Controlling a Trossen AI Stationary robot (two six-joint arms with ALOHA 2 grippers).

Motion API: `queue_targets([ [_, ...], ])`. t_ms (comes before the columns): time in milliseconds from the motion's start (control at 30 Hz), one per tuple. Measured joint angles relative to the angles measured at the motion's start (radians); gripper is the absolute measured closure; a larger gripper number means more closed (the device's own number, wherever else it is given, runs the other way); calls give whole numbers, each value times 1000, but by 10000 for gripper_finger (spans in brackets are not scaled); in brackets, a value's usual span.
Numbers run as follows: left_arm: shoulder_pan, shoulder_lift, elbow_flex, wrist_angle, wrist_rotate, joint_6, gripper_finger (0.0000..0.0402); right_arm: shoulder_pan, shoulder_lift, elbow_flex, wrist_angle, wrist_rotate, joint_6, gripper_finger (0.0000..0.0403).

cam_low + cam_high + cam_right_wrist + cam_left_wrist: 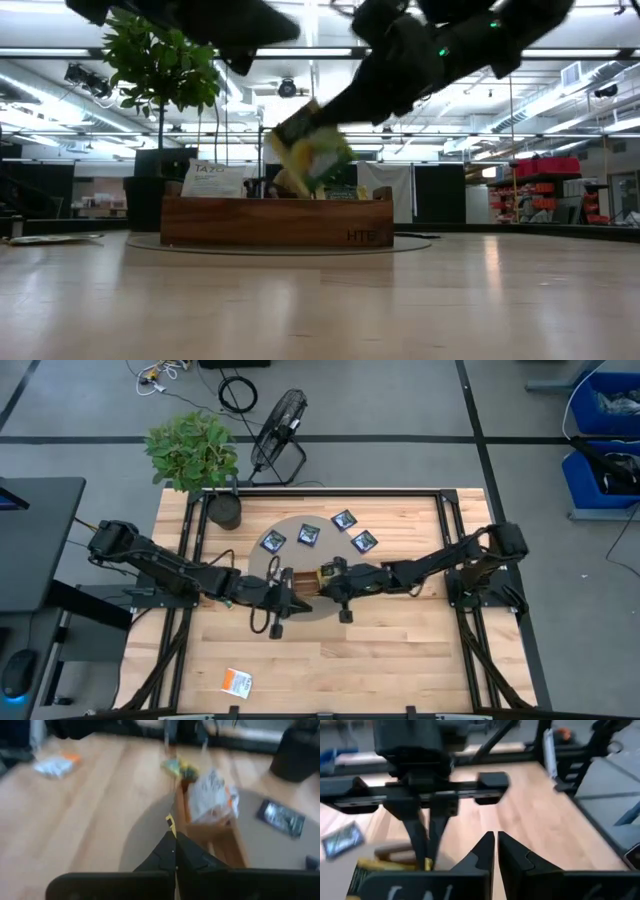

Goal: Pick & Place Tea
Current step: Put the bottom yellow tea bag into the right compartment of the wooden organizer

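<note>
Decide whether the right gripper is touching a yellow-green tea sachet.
Touching: the right wrist view shows the right gripper shut on the edge of the yellow-green sachet.

"TAZO" on white upright sachet [212, 178] in the tray, "HTE" on long brown wooden tray's front wall [362, 235]

Four dark navy tea sachets [344, 520] with pale printed patterns lie on or at the edge of a grey round mat [300, 530]; one orange-and-white sachet [237, 681] sits on the pale, striped wooden table [400, 650]. The tray [275, 222] is brown wood; a yellow-green sachet [312, 158] hangs above it, beside a green-leaved plant [192, 448] in a black pot
</note>
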Motion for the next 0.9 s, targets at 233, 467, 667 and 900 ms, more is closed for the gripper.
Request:
queue_targets([
  [233, -17, -40, -139, 260, 25, 8, 381, 2, -121, -185, 255, -8, -22, 403],
  [467, -21, -72, -325, 546, 45, 3, 381, -23, -123, -323, 534, -4, -70, 403],
  [667, -20, -100, -449, 662, 40, -29, 381, -62, -120, -379, 626, -4, -68, 403],
  [900, -20, -184, -537, 653, 35, -71, 381, -103, -85, -382, 637, -8, -55, 403],
])
